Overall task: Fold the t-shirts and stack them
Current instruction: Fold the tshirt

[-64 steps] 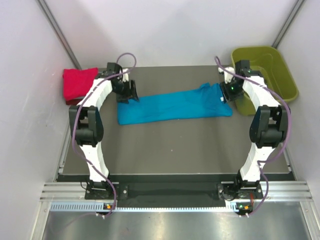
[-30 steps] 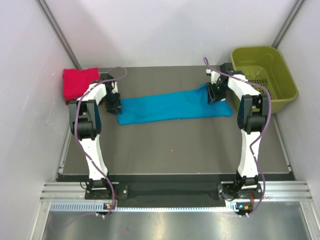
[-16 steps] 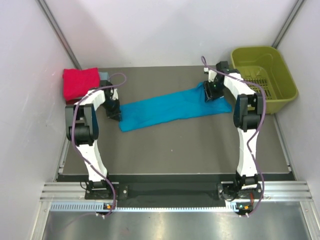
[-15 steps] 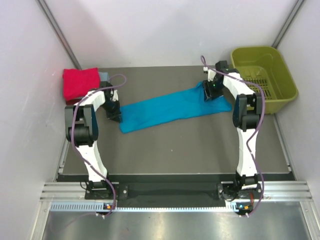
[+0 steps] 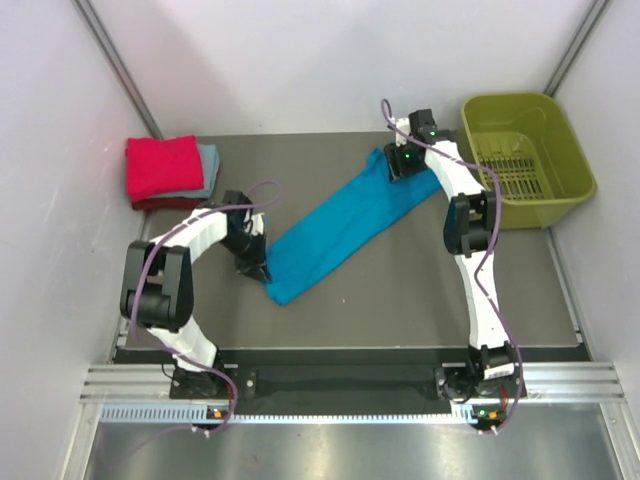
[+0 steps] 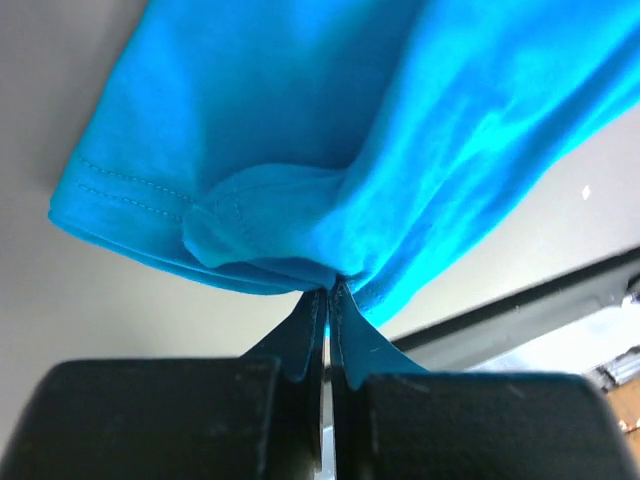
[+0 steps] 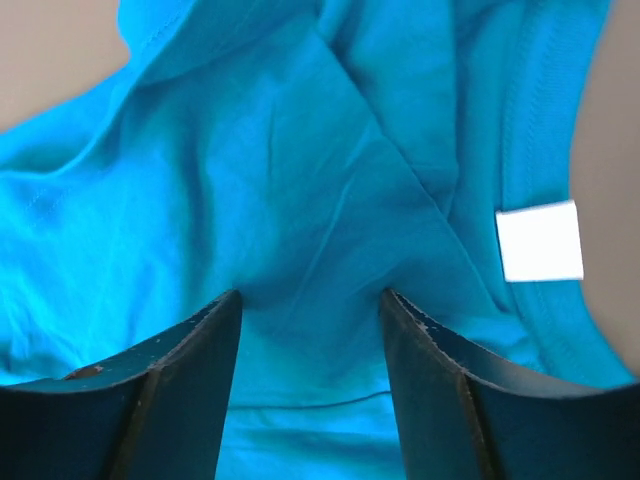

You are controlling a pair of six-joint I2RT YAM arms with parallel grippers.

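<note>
Olive-green plastic basket (image 5: pixel 530 212) far right, folded red shirt (image 5: pixel 160 165) far left. Between them the soft teal-blue cotton t-shirt (image 5: pixel 340 220) lies diagonally, left gripper (image 6: pixel 328 292) pinching its stitched near hem, right gripper (image 7: pixel 310 295) spread over its collar.

White walls (image 5: pixel 330 60) enclose a dark grey table (image 5: pixel 400 290); a metal rail (image 5: pixel 340 384) fronts it

You have four shirts: one teal shirt (image 5: pixel 335 225), one red shirt (image 5: pixel 162 166), one grey-blue shirt (image 5: pixel 208 160), one dark red shirt. You have one basket (image 5: pixel 478 104), one table (image 5: pixel 400 295) and two grippers: left gripper (image 5: pixel 256 269), right gripper (image 5: pixel 396 168).
</note>
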